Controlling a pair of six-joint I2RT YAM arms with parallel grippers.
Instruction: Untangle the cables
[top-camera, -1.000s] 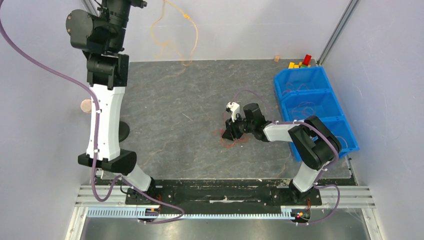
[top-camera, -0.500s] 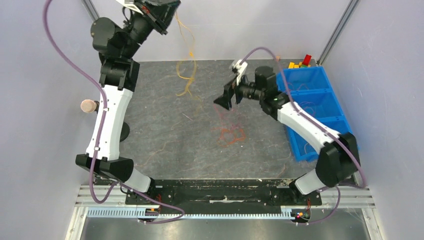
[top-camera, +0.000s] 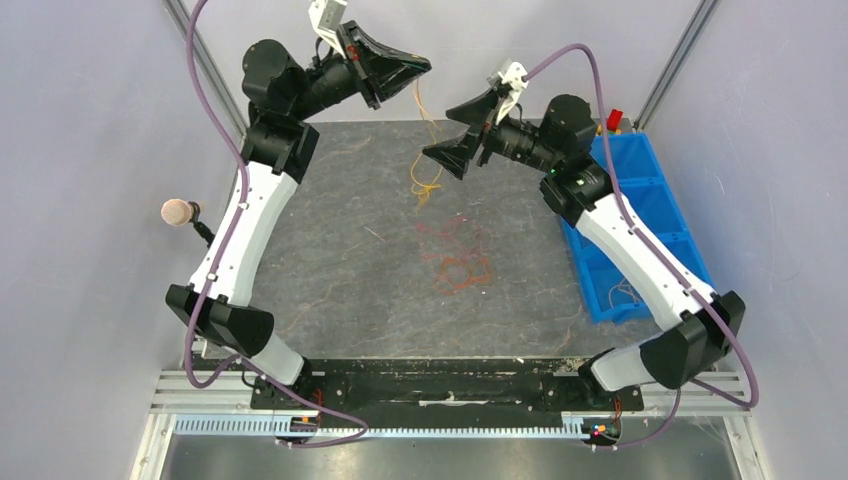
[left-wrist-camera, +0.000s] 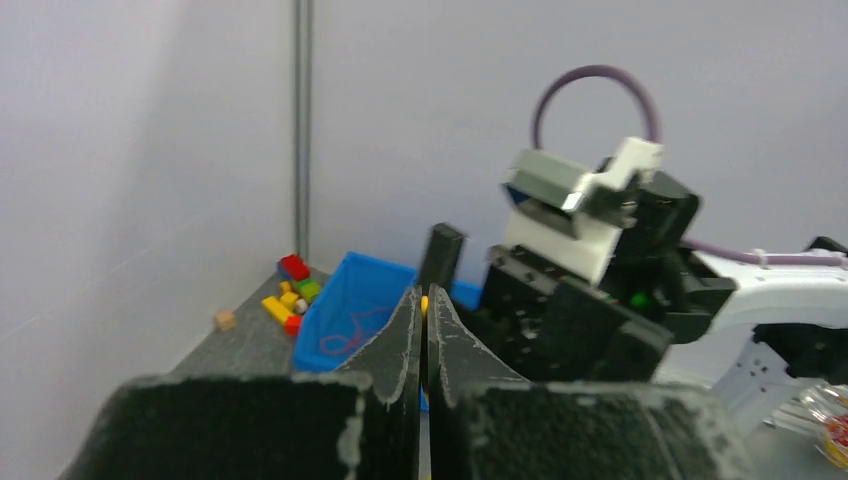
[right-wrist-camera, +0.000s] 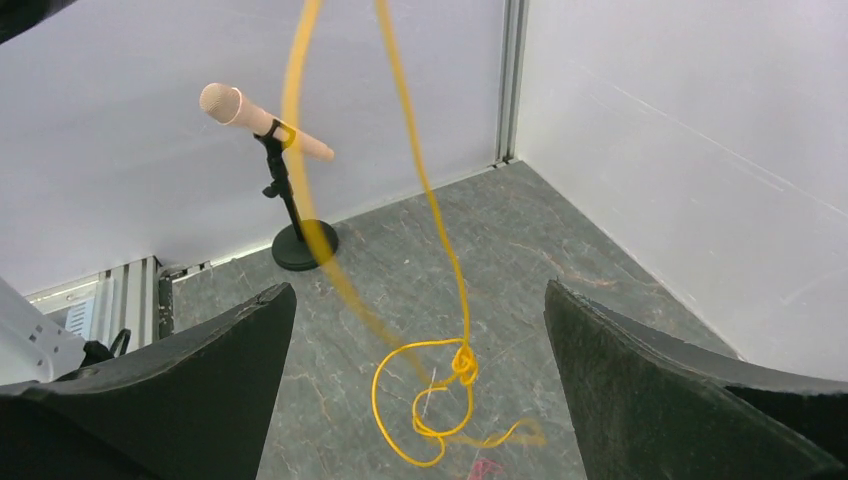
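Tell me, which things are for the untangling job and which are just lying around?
For the job: orange cable, held by the left gripper; red cable; open right gripper.
Lying about: microphone, toy blocks.

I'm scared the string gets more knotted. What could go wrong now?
The left pincer pinches the orange cable up high, and its knot dangles low; pulling could tighten it. The open right pincer might miss the thin strand. Its loose end could snag the red cable below.
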